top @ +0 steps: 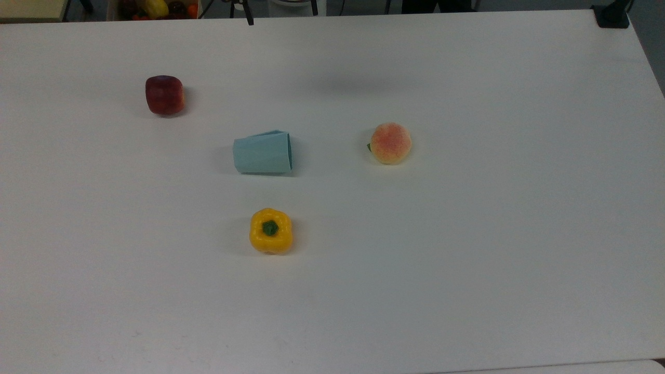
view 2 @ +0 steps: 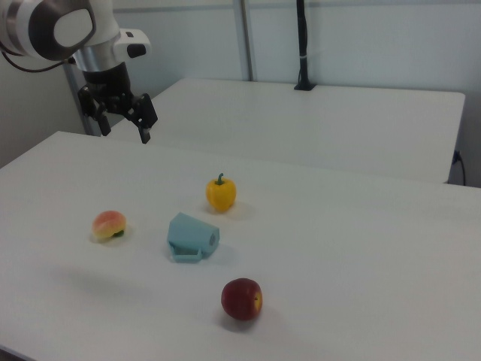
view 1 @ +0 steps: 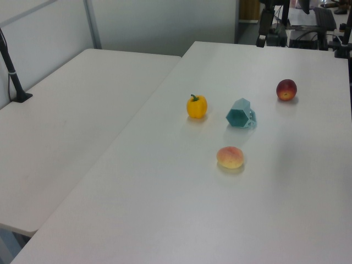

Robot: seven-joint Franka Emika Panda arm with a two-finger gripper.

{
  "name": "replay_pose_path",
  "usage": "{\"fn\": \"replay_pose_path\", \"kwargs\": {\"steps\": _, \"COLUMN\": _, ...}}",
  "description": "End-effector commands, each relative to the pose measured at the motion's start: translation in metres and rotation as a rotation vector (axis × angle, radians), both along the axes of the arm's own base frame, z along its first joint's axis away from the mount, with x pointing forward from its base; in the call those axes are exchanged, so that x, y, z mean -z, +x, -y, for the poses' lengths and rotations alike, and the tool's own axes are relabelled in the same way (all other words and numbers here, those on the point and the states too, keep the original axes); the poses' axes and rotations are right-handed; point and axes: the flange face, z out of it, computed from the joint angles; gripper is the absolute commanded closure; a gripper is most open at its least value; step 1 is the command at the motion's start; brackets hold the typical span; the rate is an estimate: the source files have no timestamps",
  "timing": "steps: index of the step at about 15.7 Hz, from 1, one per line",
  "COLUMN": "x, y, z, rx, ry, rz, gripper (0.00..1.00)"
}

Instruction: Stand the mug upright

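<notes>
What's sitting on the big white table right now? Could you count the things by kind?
Mug, lying on its side: 1
Yellow bell pepper: 1
Peach: 1
Red apple: 1
Total: 4

The top view looks steeply down on the surface [top: 467, 259] from its near edge. The left view and right view look obliquely across the surface from opposite ends, at moderate distance. All three share the mug [top: 262, 152] [view 1: 240, 113] [view 2: 192, 236] and surrounding fruit.
</notes>
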Motion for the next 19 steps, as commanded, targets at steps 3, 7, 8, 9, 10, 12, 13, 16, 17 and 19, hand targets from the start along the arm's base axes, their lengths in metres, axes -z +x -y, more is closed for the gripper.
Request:
{"fn": "replay_pose_path", "kwargs": {"steps": 3, "x": 0.001, "y": -0.008, "z": 0.008, "rx": -0.007, "ry": -0.014, "rz": -0.028, "gripper": 0.0}}
{"fn": "replay_pose_path", "kwargs": {"steps": 7, "x": -0.003, "y": -0.008, "z": 0.015, "rx": 0.005, "ry": -0.013, "rz": -0.022, "gripper": 0.0}}
{"fn": "replay_pose_path", "kwargs": {"steps": 8, "x": -0.003, "y": -0.009, "z": 0.017, "rx": 0.007, "ry": -0.014, "rz": -0.03, "gripper": 0.0}}
{"fn": "replay_pose_path", "kwargs": {"steps": 9, "x": -0.004, "y": -0.01, "z": 0.017, "rx": 0.006, "ry": -0.014, "rz": -0.034, "gripper": 0.0}}
{"fn": "replay_pose_path", "kwargs": {"steps": 10, "x": -0.005, "y": -0.01, "z": 0.018, "rx": 0.005, "ry": -0.014, "rz": -0.034, "gripper": 0.0}}
{"fn": "replay_pose_path", "kwargs": {"steps": 12, "x": -0.004, "y": -0.009, "z": 0.02, "rx": 0.006, "ry": -0.014, "rz": -0.034, "gripper": 0.0}}
{"fn": "replay_pose_path", "kwargs": {"steps": 13, "x": -0.003, "y": -0.009, "z": 0.021, "rx": 0.008, "ry": -0.014, "rz": -0.034, "gripper": 0.0}}
{"fn": "replay_pose_path", "kwargs": {"steps": 16, "x": -0.004, "y": -0.009, "z": 0.022, "rx": 0.009, "ry": -0.014, "rz": -0.035, "gripper": 0.0}}
{"fn": "replay_pose_path", "kwargs": {"steps": 17, "x": -0.004, "y": -0.009, "z": 0.021, "rx": 0.008, "ry": -0.015, "rz": -0.035, "gripper": 0.0}}
{"fn": "replay_pose_path", "kwargs": {"steps": 19, "x": -0.004, "y": -0.009, "z": 0.021, "rx": 0.008, "ry": -0.015, "rz": -0.034, "gripper": 0.0}}
